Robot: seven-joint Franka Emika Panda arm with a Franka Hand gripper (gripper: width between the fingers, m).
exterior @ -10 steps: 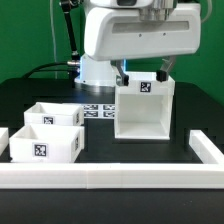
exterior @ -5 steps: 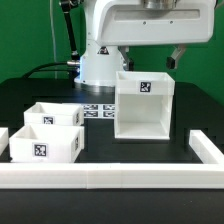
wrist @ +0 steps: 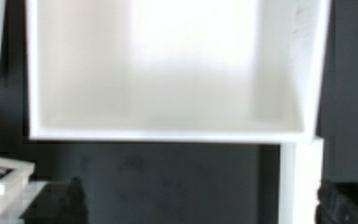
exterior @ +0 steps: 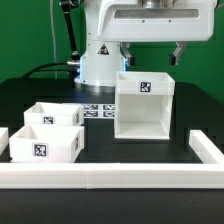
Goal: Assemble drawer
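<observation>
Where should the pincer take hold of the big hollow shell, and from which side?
Pinch one side wall at its top rim, the one on the exterior view's right, coming down from above. The shell stands with its open face up, so the rims are exposed, and its full width looks too much for the pincer.

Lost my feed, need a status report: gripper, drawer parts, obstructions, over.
Gripper open above shell, holding nothing. Shell stands on table; trays beside it, not inserted. No obstruction seen.

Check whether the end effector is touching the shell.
Apart. The exterior view shows the open end effector hanging above the shell, with background visible between it and the shell's top rim.
</observation>
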